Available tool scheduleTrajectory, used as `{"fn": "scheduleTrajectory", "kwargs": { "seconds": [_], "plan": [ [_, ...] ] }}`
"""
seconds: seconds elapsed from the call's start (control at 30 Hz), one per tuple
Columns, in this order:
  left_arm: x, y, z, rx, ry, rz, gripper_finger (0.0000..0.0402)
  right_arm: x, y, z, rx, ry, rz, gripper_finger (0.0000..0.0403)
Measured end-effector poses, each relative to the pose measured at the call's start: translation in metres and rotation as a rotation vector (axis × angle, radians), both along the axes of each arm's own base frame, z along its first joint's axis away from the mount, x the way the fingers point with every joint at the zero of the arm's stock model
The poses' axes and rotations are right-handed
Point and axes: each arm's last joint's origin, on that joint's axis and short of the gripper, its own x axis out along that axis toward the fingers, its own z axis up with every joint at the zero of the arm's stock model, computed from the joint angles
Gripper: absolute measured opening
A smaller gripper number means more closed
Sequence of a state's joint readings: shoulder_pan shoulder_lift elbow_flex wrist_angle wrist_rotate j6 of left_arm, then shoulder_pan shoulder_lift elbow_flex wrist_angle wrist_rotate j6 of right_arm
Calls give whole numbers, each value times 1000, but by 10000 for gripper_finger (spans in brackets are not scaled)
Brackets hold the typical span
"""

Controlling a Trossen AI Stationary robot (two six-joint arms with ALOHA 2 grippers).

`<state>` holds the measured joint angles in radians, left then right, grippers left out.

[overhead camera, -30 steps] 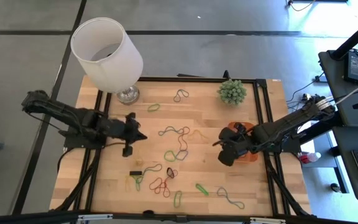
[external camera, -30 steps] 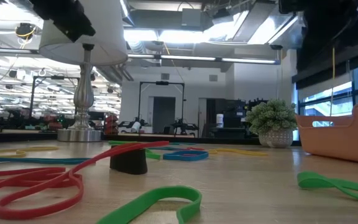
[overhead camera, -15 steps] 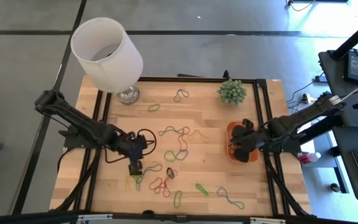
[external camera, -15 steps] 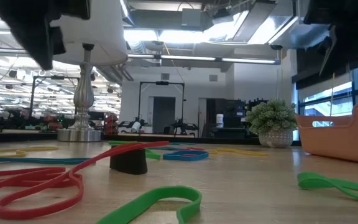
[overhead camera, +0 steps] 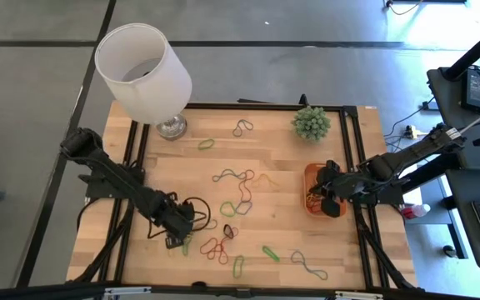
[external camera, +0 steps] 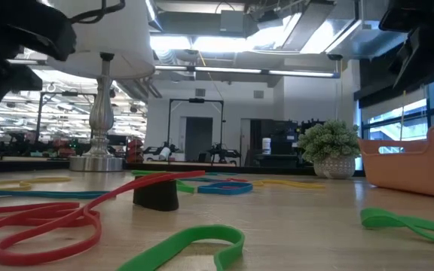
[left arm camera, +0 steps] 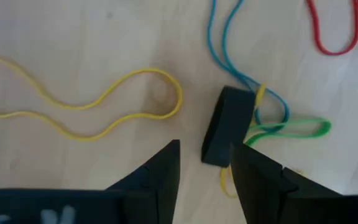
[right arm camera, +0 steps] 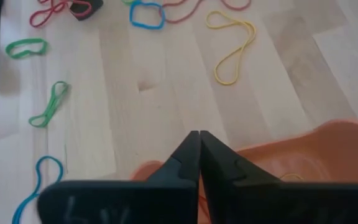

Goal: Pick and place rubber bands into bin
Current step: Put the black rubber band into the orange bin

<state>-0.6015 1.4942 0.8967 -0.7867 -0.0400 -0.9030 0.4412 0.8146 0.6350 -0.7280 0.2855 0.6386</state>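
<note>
Several rubber bands [overhead camera: 223, 208] in red, green, yellow, blue and dark colours lie flat on the wooden table. My left gripper [left arm camera: 207, 168] points down over the near-left cluster and is open. A thick black band [left arm camera: 227, 132] lies just ahead of its fingertips, beside blue [left arm camera: 241, 68], green [left arm camera: 291, 127] and yellow [left arm camera: 86, 102] bands. Whether a finger touches the black band, I cannot tell. The orange bin [overhead camera: 310, 173] stands at the table's right. My right gripper [right arm camera: 199, 149] hovers shut over the bin's rim [right arm camera: 328, 146], with nothing between its fingers. A yellow band [right arm camera: 291, 177] lies inside the bin.
A white-shaded lamp [overhead camera: 144, 71] stands at the far left corner and a small potted plant [overhead camera: 311, 122] at the far right. More bands [overhead camera: 238, 267] lie along the near edge. The low view shows the black band [external camera: 157, 193] among red [external camera: 44, 218] and green [external camera: 194, 241] loops.
My left gripper has swung toward the table's near edge and gone down, tipping from a slant to pointing down over the near-left bands. My right gripper has drawn back slightly toward the right edge, still over the bin.
</note>
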Motion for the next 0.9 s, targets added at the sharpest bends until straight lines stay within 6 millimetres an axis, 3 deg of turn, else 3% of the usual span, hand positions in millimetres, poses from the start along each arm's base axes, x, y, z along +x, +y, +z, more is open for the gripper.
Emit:
{"fn": "scheduleTrajectory", "kwargs": {
  "seconds": [0.53,0.63,0.77,0.9],
  "plan": [
    [8,-16,-40,27,114,-83,132,0,0,0,-24,-5,33,19],
    [9,-18,-43,-15,143,-85,101,0,0,0,-23,-5,32,18],
    [10,-21,-37,-59,144,-92,23,0,0,0,-22,-4,32,13],
    [13,-23,-22,-54,139,-96,6,0,0,0,-23,-5,33,10]
  ]
}}
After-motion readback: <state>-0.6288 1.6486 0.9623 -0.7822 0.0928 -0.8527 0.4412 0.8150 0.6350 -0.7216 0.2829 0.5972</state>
